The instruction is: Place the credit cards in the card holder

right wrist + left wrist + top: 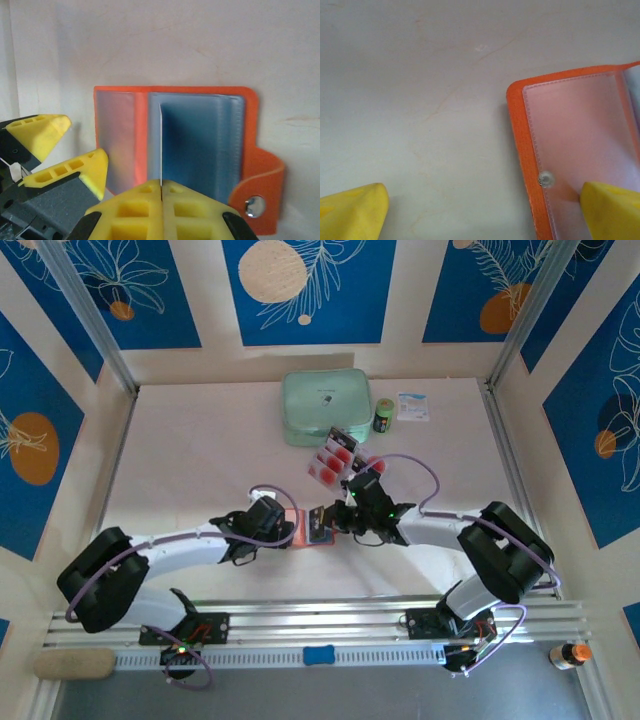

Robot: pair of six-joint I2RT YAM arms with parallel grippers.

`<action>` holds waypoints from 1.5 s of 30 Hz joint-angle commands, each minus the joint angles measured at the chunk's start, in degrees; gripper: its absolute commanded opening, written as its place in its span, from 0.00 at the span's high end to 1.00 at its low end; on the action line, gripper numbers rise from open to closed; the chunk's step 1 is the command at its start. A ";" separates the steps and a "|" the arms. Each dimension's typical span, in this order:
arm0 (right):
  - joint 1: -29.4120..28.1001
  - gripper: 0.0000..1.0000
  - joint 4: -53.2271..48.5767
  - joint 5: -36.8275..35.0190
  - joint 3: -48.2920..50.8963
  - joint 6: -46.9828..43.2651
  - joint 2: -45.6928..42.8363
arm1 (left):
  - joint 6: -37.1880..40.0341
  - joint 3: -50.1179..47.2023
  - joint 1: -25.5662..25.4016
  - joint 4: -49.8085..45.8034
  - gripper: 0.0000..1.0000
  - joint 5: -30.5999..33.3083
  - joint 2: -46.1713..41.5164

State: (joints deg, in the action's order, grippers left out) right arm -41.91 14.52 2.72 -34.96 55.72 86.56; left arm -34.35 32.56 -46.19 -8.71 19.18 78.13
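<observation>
The orange-red card holder (316, 528) lies open on the table between both grippers. In the right wrist view it (250, 107) shows clear pockets and a snap tab at the right. My right gripper (161, 186) is shut on a credit card (161, 145), seen edge-on as a thin white line standing over the holder's middle pockets. My left gripper (485, 210) is open; one yellow fingertip (612, 207) rests on the card holder's (520, 150) left flap, the other on bare table. More credit cards (336, 454) lie stacked behind the grippers.
A mint-green case (328, 407) sits at the back centre, with a small green bottle (384, 416) and a white packet (413, 406) to its right. Metal frame rails (510, 470) line both table sides.
</observation>
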 commanded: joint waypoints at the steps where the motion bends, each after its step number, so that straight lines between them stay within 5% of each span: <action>1: -1.71 1.00 7.16 -3.99 0.62 2.38 -0.09 | 0.69 -1.18 -0.18 -2.01 0.02 1.27 -1.03; 19: -3.62 1.00 11.93 -9.22 1.92 1.93 3.67 | 0.40 -1.77 -0.18 -2.11 0.03 1.86 -0.32; 45: -3.68 1.00 15.46 -5.97 3.14 4.35 7.91 | 0.08 -2.33 -0.21 -1.40 0.03 1.67 -0.08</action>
State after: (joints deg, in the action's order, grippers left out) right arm -45.06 29.36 -4.05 -32.97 59.44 93.76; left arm -34.37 31.00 -46.19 -9.45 19.81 77.73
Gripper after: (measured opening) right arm 0.044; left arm 0.974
